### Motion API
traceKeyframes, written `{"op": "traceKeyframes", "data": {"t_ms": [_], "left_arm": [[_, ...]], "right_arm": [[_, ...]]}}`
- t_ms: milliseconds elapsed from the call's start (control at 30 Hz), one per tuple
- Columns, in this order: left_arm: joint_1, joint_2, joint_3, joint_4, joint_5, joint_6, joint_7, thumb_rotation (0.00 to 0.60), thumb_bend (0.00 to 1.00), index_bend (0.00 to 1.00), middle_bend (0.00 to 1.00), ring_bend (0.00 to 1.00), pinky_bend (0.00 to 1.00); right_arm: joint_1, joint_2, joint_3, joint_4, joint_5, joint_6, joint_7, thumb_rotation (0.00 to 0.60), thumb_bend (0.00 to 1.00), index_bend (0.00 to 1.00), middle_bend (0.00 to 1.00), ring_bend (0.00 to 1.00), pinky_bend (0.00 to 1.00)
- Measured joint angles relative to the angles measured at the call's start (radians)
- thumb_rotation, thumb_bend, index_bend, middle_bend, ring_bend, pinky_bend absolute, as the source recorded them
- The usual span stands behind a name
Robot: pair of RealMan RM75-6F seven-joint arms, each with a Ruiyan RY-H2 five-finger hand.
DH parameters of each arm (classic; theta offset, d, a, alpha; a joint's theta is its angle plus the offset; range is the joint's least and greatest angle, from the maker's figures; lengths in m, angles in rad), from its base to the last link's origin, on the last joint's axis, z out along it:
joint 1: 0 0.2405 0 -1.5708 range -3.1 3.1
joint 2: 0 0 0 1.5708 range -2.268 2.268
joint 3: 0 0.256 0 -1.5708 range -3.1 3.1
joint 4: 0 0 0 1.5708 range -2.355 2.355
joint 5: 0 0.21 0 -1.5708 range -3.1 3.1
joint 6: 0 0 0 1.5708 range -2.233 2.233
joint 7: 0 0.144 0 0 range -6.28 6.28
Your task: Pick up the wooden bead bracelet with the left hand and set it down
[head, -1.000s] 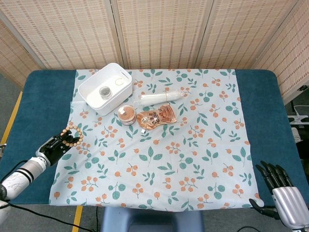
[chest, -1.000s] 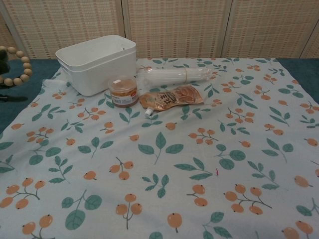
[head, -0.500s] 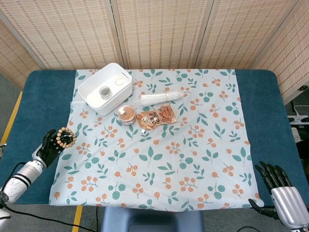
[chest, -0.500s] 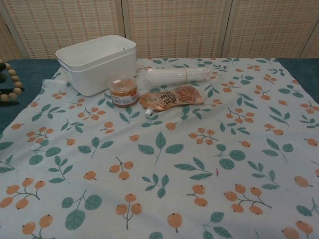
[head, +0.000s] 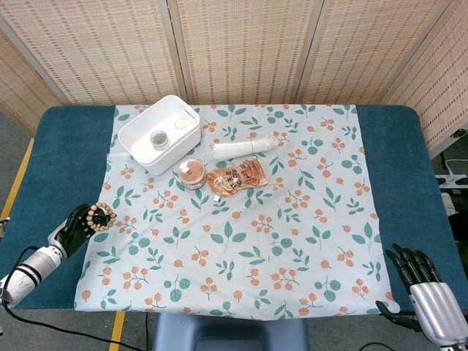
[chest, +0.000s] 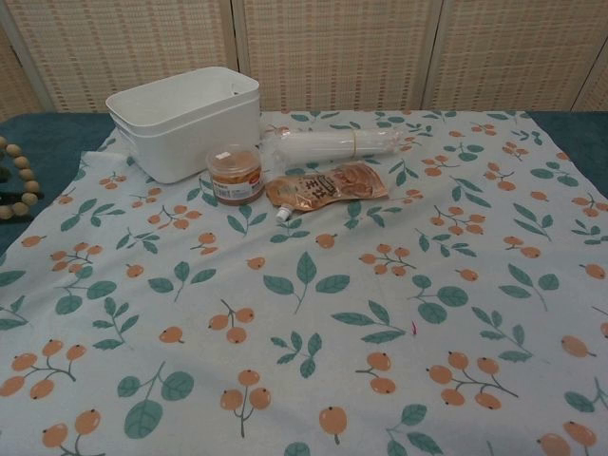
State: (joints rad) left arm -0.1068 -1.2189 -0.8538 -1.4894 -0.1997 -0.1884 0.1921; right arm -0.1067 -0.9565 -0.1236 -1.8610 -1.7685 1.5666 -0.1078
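A wooden bead bracelet (head: 101, 217) sits in the grasp of the left robot hand (head: 77, 224) at the lower left of the head view, over the cloth's (head: 292, 241) left edge on the bench (head: 51, 157). The chest view catches only part of the bead loop at its left border — and dark fingertips. The right robot hand (head: 420, 274), lower right, holds nothing, fingers apart — seen from the head camera alone.

My black left hand (head: 75, 224) holds tan beads (head: 100, 216); cloth (head: 292, 241) pale with green leaves, orange berries; bin (head: 159, 133) white.
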Motion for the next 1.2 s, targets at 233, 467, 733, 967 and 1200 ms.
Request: {"op": "traceKeyframes", "data": {"t_ms": [233,467,733,967,1200], "left_arm": [[0.01,-0.019,-0.026,0.005,0.11,0.002,-0.105,0.224,0.7,0.6,0.62,0.21,0.0],[0.024,-0.041,-0.06,0.011,0.254,-0.007,-0.23,0.207,0.88,0.59,0.62,0.21,0.0],[0.036,-0.06,-0.089,0.01,0.385,-0.021,-0.323,0.332,1.0,0.55,0.6,0.2,0.0],[0.058,-0.089,-0.129,0.006,0.495,-0.04,-0.34,0.308,0.61,0.41,0.55,0.18,0.0],[0.066,-0.101,-0.142,0.015,0.57,-0.08,-0.373,0.187,0.48,0.39,0.55,0.18,0.0]], "right_arm": [[-0.002,0.0,0.0,0.001,-0.001,0.003,-0.001,0.441,0.19,0.0,0.0,0.0,0.0],[-0.001,-0.002,0.0,0.001,-0.001,0.003,-0.004,0.442,0.19,0.0,0.0,0.0,0.0],[-0.002,-0.002,0.002,0.001,0.001,0.003,-0.004,0.44,0.19,0.0,0.0,0.0,0.0],[-0.001,-0.001,0.003,0.001,0.003,0.003,-0.003,0.441,0.19,0.0,0.0,0.0,0.0],[-0.001,-0.001,0.002,0.002,0.002,0.003,-0.003,0.441,0.19,0.0,0.0,0.0,0.0]]}}
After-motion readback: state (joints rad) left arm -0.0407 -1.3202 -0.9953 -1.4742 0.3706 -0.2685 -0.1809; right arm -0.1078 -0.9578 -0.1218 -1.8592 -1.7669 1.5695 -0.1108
